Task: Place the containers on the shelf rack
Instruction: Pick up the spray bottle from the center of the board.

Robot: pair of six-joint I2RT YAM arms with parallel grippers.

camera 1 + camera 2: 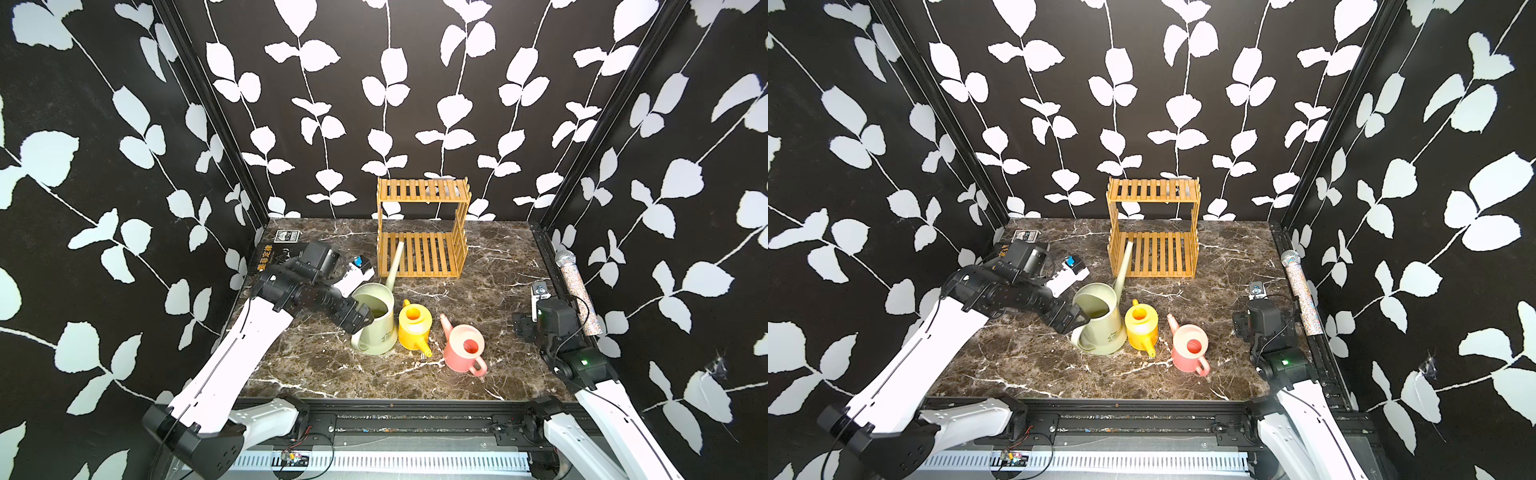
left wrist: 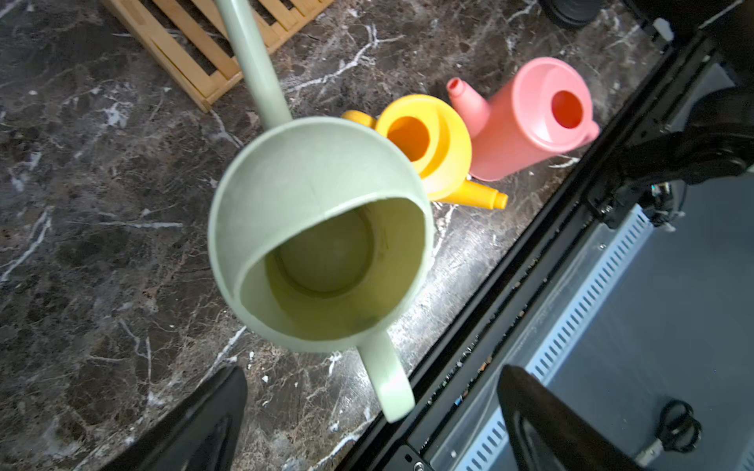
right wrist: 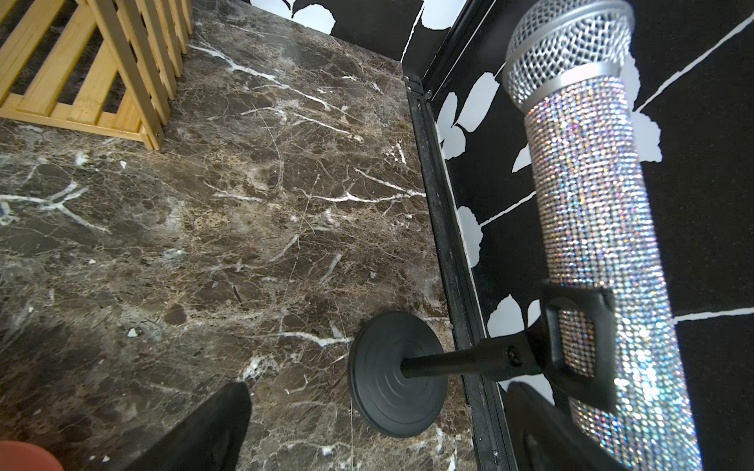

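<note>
Left pincer (image 1: 357, 318): jaws wide apart, holding nothing. I have it poised over the handle end of the green can (image 1: 380, 332), left of centre frame, lined up, I judge, for a handle grab.
Right pincer (image 3: 377, 391): jaws apart and empty, parked at lower right beside the glittery microphone (image 1: 577, 291), clear of the work.
Containers: green can, yellow can (image 1: 413, 324) and pink can (image 1: 463, 349) stand upright in a row mid-frame on the worktop; none is on the shelf rack yet.
Shelf rack (image 1: 432, 253): upper centre, by the back wall, both tiers bare; the green spout crosses the lower tier's left edge.
Worktop (image 1: 311, 365): dark brown marble, white veins.
Room: black walls (image 1: 124, 166) patterned with white leaves.
</note>
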